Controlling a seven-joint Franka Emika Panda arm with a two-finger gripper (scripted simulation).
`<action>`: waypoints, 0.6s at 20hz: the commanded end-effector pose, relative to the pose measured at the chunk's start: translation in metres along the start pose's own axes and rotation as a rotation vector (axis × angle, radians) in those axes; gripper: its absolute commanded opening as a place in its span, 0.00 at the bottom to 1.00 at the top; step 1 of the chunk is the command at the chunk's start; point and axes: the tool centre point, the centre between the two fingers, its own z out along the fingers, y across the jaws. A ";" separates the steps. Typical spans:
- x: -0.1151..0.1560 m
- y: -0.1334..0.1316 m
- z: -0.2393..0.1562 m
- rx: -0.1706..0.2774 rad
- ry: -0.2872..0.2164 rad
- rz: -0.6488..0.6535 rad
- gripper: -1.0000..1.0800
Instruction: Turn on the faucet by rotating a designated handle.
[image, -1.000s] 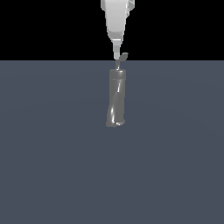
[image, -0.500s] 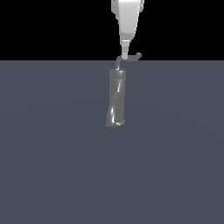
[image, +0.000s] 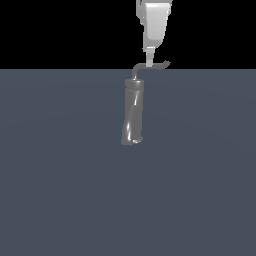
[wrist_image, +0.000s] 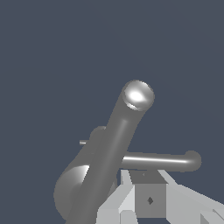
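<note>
Now the dark blue-grey tabletop (image: 60, 200) fills the near ground of the exterior view, bare in front of the faucet (image: 132, 112). That dark-grey glossy cylinder stands near the middle, leaning a little, its foot toward six o'clock and its top toward twelve. From its top the handle (image: 150, 66) rises on a short stem, bends, and runs toward three o'clock, ending in a small upturned tip. The white claw (image: 149, 59) comes straight down from twelve o'clock and meets the horizontal arm about midway along. Compared with a second ago, the claw sits farther toward the exterior view's right, and the handle's arm now reaches out longer to that side, where before it showed only as a short stub over the cylinder. In the wrist view the handle (wrist_image: 162, 161) lies just beyond the claw's fingers (wrist_image: 127, 197); whether they pinch it or merely press against it, I cannot tell.
</note>
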 end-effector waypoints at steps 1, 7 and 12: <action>0.002 -0.003 0.000 0.001 0.000 0.002 0.00; 0.012 -0.020 0.000 0.002 0.002 0.016 0.00; 0.021 -0.033 0.000 0.003 0.005 0.027 0.00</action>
